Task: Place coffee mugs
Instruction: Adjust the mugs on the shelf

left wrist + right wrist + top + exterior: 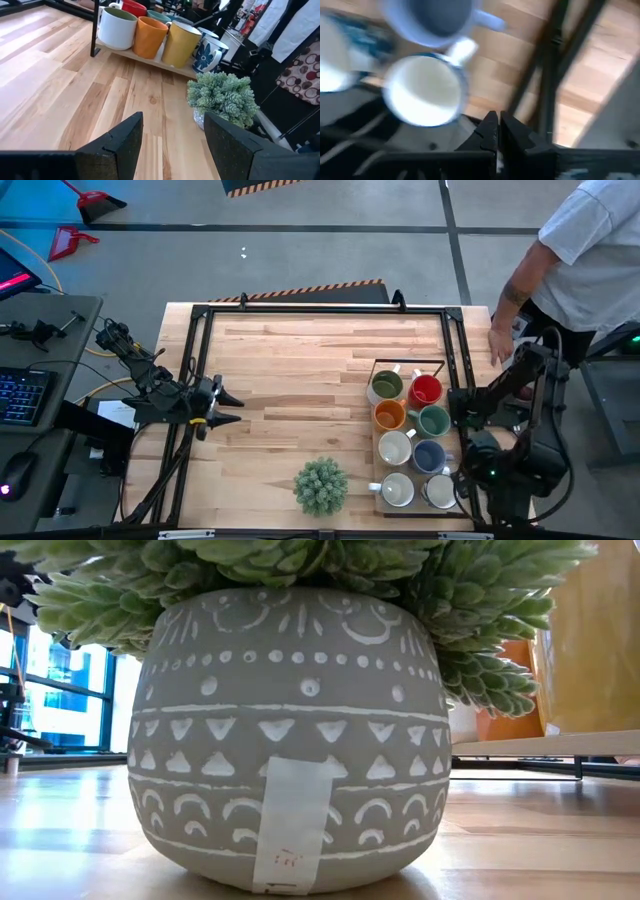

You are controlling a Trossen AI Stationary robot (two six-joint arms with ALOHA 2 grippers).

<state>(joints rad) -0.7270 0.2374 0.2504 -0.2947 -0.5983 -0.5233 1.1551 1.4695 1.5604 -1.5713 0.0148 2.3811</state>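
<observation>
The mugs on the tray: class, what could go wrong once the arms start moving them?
1. The mugs stand packed rim to rim on the tray, so fingers reaching for one may knock its neighbour.
2. The potted plant sits beside the tray, in the left gripper's path.
3. A person's hand rests at the table's edge near the right gripper.

low view: plant pot hides most of the mugs | right wrist: mugs blurred, cut off at edge
</observation>
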